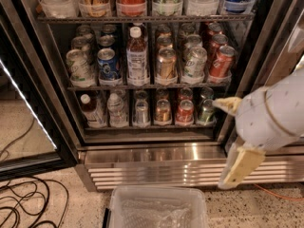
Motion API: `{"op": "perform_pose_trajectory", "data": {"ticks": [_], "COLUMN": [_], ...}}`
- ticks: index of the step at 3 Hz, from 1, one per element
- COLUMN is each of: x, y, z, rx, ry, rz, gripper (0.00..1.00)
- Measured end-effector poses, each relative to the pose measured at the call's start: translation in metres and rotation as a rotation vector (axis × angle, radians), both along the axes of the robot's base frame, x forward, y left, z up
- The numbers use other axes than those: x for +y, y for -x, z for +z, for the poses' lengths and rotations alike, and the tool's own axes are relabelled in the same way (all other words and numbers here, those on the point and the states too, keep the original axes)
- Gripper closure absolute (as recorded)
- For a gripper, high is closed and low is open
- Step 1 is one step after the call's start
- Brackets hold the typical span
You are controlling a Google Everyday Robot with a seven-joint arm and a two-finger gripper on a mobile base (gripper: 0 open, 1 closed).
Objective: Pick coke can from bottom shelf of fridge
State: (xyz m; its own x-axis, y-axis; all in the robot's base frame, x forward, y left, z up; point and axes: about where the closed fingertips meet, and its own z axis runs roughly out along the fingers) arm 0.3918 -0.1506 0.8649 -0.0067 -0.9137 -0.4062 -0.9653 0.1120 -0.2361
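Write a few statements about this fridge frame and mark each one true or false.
1. The coke can stands on the bottom shelf between a bronze-gold can and a green can. True.
2. The gripper is shut on the coke can. False: it is off to the right of the shelf's right end, jaws open and holding nothing.
3. A clear plastic bin sits on the floor in front of the fridge. True.
4. The bottom shelf holds only cans. False: two bottles stand at its left end.
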Motion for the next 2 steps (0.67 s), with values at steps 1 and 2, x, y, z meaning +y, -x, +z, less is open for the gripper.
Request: {"op": "perform_pose_trajectory", "data": {"ticks": [1,2], "x": [0.032,0.061], "y": [0.008,0.019], "z": [-0.084,-0.163], "rx": [0.07,0.138], "ry": [-0.154,-0.319], "rz": [0.013,-0.029], "gripper": [0.0,0.0]}}
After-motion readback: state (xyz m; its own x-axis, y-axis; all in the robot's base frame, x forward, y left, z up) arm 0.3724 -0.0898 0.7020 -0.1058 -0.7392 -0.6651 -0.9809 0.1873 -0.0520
